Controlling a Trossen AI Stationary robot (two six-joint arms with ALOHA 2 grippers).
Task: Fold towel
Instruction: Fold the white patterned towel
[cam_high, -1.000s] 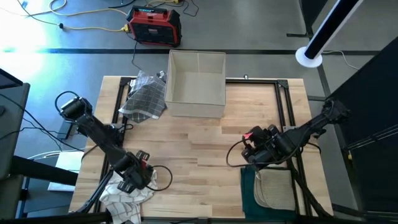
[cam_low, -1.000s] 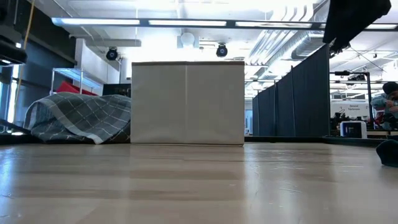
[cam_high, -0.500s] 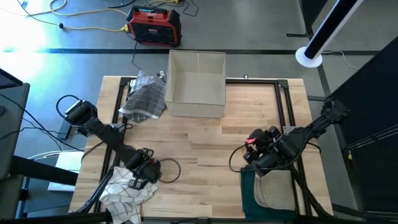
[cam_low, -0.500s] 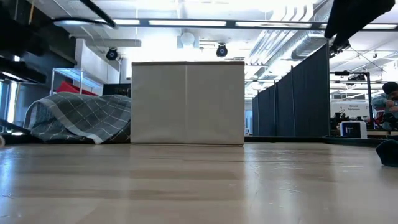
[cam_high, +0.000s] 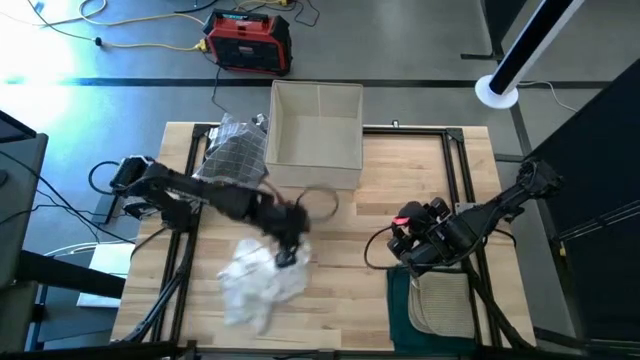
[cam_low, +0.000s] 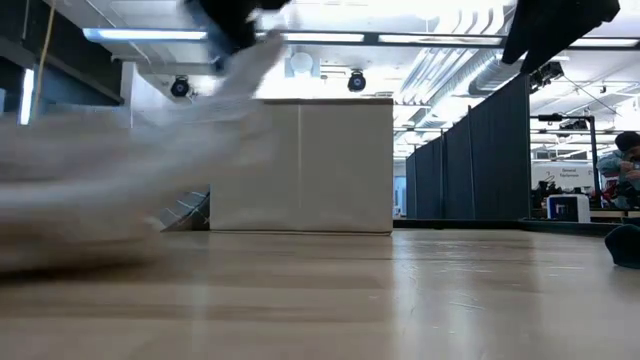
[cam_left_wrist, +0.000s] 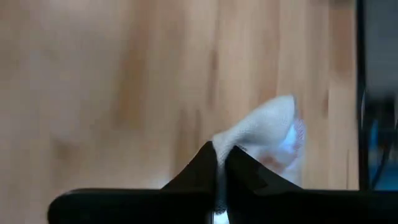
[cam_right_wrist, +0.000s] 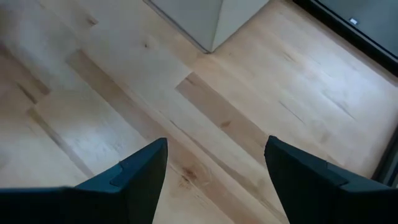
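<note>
Gripping a fold of the white towel (cam_high: 262, 283), the left gripper (cam_high: 287, 252) hangs over the middle of the wooden counter (cam_high: 340, 225), in front of the open beige box (cam_high: 317, 134) that stands at the counter's far edge. Its jaws are clenched on the cloth: the left wrist view shows a white tip of towel pinched between the two dark fingers (cam_left_wrist: 202, 168). The rest of the towel trails down and swings above the counter on the near side of the gripper, well apart from the box. In the low view the towel is a pale blur (cam_low: 110, 190) across the box's left side.

A grey checked cloth (cam_high: 233, 155) lies just beside the box, at its left wall. The right gripper (cam_high: 400, 232) waits over the counter's right part, away from the box, its jaws released and spread wide with nothing between them. Just near of it lies a dark green and tan pile of cloth (cam_high: 432, 302).
</note>
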